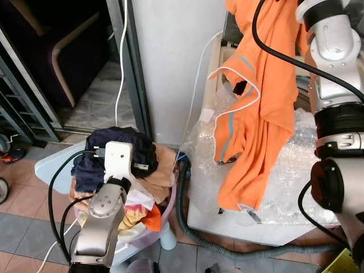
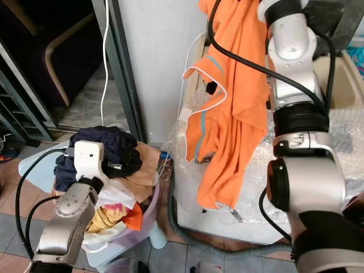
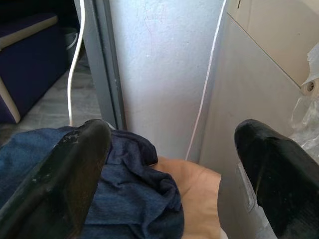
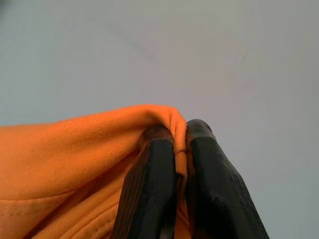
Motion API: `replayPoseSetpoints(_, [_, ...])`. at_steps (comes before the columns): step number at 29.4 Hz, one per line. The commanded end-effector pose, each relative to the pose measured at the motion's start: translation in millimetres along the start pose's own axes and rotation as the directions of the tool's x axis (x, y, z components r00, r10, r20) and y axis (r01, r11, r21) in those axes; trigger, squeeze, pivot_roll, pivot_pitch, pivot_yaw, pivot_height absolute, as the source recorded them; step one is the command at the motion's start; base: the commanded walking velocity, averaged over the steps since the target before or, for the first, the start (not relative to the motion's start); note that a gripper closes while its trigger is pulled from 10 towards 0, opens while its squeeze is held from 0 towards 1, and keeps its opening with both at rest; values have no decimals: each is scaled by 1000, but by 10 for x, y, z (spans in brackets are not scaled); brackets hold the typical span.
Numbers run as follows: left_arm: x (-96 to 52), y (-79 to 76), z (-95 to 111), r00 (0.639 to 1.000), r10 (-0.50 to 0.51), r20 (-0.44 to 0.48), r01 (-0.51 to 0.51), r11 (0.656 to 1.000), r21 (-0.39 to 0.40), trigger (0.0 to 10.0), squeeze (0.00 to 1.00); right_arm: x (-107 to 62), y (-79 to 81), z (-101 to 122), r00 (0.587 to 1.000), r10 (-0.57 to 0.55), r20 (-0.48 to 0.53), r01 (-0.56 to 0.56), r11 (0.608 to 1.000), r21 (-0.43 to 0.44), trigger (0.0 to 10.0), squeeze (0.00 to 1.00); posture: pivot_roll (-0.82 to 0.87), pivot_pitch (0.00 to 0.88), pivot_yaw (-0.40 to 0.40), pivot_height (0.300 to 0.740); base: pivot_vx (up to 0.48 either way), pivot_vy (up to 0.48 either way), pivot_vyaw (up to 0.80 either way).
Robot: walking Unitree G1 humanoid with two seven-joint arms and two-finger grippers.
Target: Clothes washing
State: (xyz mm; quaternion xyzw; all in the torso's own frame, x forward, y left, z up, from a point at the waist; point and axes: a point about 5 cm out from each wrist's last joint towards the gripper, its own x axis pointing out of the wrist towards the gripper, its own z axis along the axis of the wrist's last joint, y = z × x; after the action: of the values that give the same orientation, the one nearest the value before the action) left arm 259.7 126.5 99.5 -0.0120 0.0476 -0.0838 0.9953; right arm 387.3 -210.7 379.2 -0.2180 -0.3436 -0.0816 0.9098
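An orange garment [image 1: 259, 108] with pale blue and white trim hangs full length from high on the right, over the bubble-wrapped top of the washing machine [image 1: 296, 170]. My right gripper [image 4: 180, 144] is shut on a fold of the orange garment [image 4: 75, 164], raised above the head views' top edge. My left gripper [image 3: 169, 164] is open, its fingers [image 3: 65, 169] spread over a dark navy garment [image 3: 129, 199] on top of the laundry pile [image 1: 142, 170]. That pile fills a lilac basket [image 1: 162, 219] at the lower left.
A grey door frame [image 1: 133, 68] and white wall stand behind the basket. A white cable [image 1: 122, 51] hangs by the doorway. A grey drain hose [image 1: 187, 222] curves over the tiled floor beside the machine. A pale blue stool [image 1: 48, 168] sits under the basket.
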Motion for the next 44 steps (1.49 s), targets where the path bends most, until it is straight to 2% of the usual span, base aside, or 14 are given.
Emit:
replayPoseSetpoints(1, [-9, -62, 32, 1000, -16, 8, 16, 1000, -9, 10000, 0, 14, -255, -38, 994, -104, -13, 104, 994, -33, 10000, 0, -22, 11, 6, 740, 0, 0, 0])
replayPoseSetpoints(7, [-29, -63, 13, 1000, -3, -2, 3, 1000, -19, 10000, 0, -216, -167, -537, 967, -74, -244, 59, 996, -67, 10000, 0, -25, 17, -3, 740, 0, 0, 0])
replayPoseSetpoints(13, [-33, -81, 8, 1000, -4, -11, 3, 1000, -25, 10000, 0, -937, 143, -1382, 703, 62, -709, 122, 971, 205, 10000, 0, -29, 23, 2, 740, 0, 0, 0])
replayPoseSetpoints(14, [-33, -81, 7, 1000, -4, -13, 4, 1000, -25, 10000, 0, -984, 160, -1415, 688, 77, -721, 132, 965, 228, 10000, 106, -30, 23, 2, 740, 0, 0, 0])
replayPoseSetpoints(15, [-29, -78, 2, 1000, -3, -18, 2, 1000, -25, 10000, 0, -1041, 182, -1449, 679, 99, -727, 105, 967, 230, 10000, 1000, -30, 23, 2, 740, 0, 0, 0])
replayPoseSetpoints(20, [-21, -71, -1, 1000, 0, -20, -1, 1000, -23, 10000, 0, -837, 229, -1153, 855, 199, -479, -32, 942, 334, 10000, 1000, -37, 24, 2, 740, 0, 0, 0])
replayPoseSetpoints(25, [-19, -75, -6, 1000, 2, -23, -3, 1000, -24, 10000, 0, -853, 371, -945, 866, 389, -315, -225, 864, 450, 10000, 1000, -42, 23, 1, 740, 0, 0, 0])
replayPoseSetpoints(29, [-13, -76, -10, 1000, 2, -26, -2, 1000, -24, 10000, 0, -1009, 503, -801, 773, 611, -172, -415, 692, 591, 10000, 1000, -45, 23, 4, 740, 0, 0, 0])
replayPoseSetpoints(31, [-11, -78, -12, 1000, 2, -28, -3, 1000, -23, 10000, 0, -1213, 564, -714, 638, 767, -73, -553, 522, 650, 10000, 1000, -46, 22, 5, 740, 0, 0, 0])
replayPoseSetpoints(32, [-9, -78, -12, 1000, 2, -28, -3, 1000, -23, 10000, 0, -1279, 573, -710, 593, 803, -64, -582, 482, 655, 10000, 439, -46, 22, 5, 740, 0, 0, 0])
replayPoseSetpoints(33, [-9, -79, -13, 1000, 2, -29, -3, 1000, -23, 10000, 0, -1320, 577, -710, 565, 822, -62, -597, 460, 657, 10000, 439, -46, 22, 5, 740, 0, 0, 0])
replayPoseSetpoints(35, [-8, -80, -14, 1000, 2, -30, -3, 1000, -22, 10000, 0, -1433, 585, -732, 497, 866, -58, -638, 410, 652, 10000, 0, -47, 21, 2, 740, 0, 0, 0])
replayPoseSetpoints(42, [-8, -85, -16, 999, 2, -32, -3, 1000, -23, 10000, 0, -1791, 723, -1068, 373, 884, -283, -684, 468, 560, 10000, 0, -45, 23, -1, 740, 0, 0, 0])
replayPoseSetpoints(44, [-9, -85, -16, 999, 3, -33, -4, 1000, -24, 10000, 0, -1775, 753, -1137, 402, 841, -361, -676, 539, 503, 0, 0, -44, 24, 1, 740, 0, 0, 0])
